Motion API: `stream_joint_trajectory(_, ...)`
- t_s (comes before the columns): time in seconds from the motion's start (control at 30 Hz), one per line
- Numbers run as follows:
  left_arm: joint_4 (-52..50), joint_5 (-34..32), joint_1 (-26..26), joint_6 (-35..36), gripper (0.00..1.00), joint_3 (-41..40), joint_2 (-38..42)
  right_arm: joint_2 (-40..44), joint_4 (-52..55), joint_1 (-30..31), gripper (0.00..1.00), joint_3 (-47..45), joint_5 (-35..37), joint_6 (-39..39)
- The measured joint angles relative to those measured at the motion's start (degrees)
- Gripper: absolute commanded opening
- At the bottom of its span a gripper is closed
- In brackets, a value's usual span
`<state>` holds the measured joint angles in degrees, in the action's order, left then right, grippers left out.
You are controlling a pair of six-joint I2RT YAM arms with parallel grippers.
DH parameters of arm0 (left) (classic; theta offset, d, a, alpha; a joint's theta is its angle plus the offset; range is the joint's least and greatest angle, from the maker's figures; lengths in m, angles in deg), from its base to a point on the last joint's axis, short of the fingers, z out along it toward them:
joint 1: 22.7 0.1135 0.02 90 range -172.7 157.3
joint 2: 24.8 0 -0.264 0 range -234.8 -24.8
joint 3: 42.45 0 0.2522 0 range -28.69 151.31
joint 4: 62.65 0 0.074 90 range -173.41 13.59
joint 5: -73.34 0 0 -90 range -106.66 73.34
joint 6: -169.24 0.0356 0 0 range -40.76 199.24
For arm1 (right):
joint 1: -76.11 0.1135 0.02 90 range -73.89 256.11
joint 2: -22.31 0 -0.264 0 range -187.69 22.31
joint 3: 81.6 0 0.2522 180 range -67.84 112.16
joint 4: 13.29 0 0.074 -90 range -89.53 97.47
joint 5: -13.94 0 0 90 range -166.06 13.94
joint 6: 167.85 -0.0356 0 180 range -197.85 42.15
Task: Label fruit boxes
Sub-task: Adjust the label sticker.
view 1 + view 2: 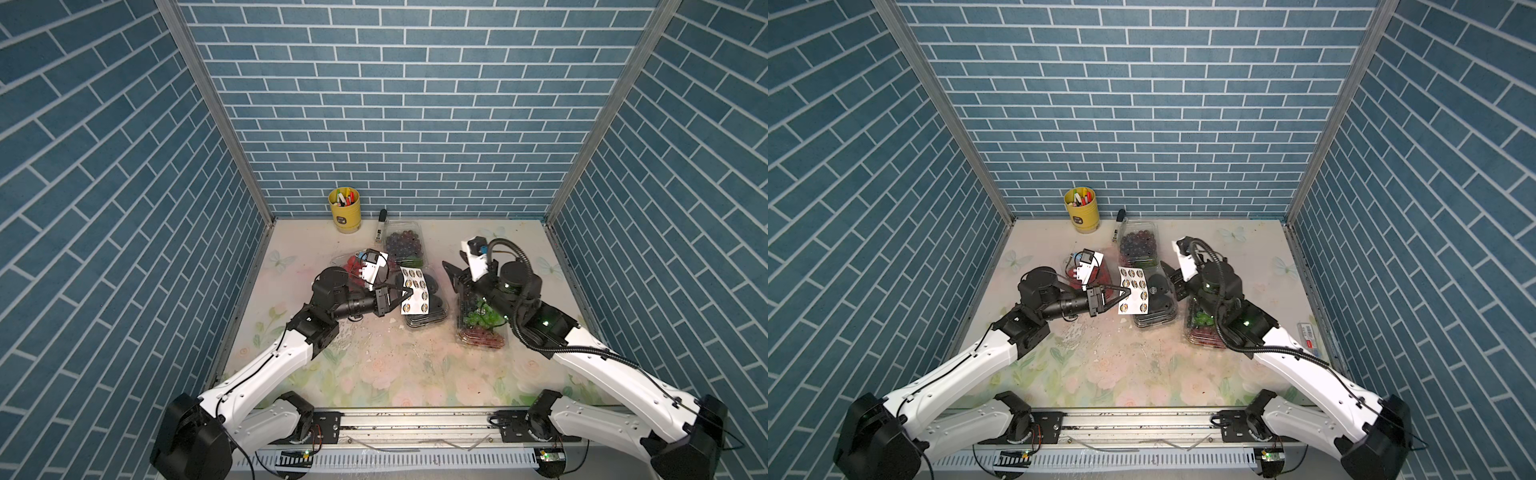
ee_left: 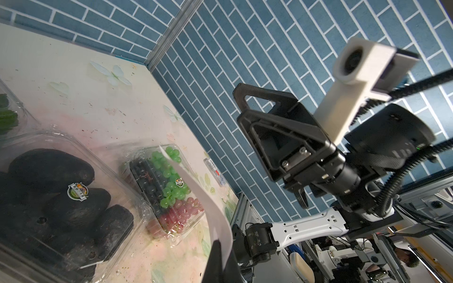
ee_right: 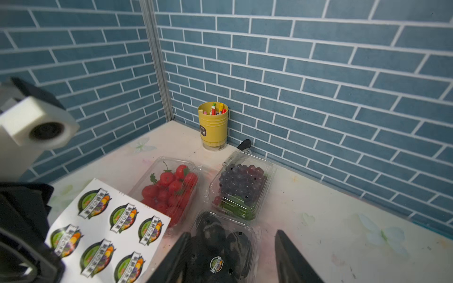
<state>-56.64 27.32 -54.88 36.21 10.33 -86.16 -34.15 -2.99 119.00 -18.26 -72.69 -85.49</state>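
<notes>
Four clear fruit boxes lie on the flowered table. The strawberries box (image 3: 171, 191) sits partly under my left wrist. Behind it is the dark grapes box (image 1: 403, 245). The black fruit box (image 3: 220, 245) carries a round sticker (image 3: 217, 264). The mixed grapes box (image 2: 169, 186) also bears a sticker (image 2: 179, 182). My left gripper (image 1: 409, 293) is shut on the edge of a white sticker sheet (image 1: 419, 297), holding it over the black fruit box (image 1: 432, 316). My right gripper (image 3: 232, 234) is open just above that box, with nothing between its fingers.
A yellow pen cup (image 1: 345, 210) stands at the back wall, and a black-capped marker (image 1: 380, 226) lies next to it. A small white tag (image 1: 1307, 331) lies by the right wall. My right arm hangs over the mixed grapes box (image 1: 482, 328).
</notes>
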Motion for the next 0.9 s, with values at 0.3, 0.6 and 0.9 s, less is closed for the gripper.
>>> stream_joint_trajectory(0.3,16.3,1.5,0.0,-2.4,0.00,-1.5,-4.9,-5.4,-18.7,-9.7,0.56,-7.8,-27.9,-30.2)
stream_joint_trajectory(0.6,24.0,2.3,0.0,-4.2,0.00,-1.5,-8.7,-16.4,-45.9,-13.4,0.50,-10.6,-41.9,-53.7)
stream_joint_trajectory(0.9,25.3,2.4,0.0,-4.3,0.00,-0.7,-9.6,-21.4,-57.1,-13.4,0.43,-10.6,-47.5,-63.2)
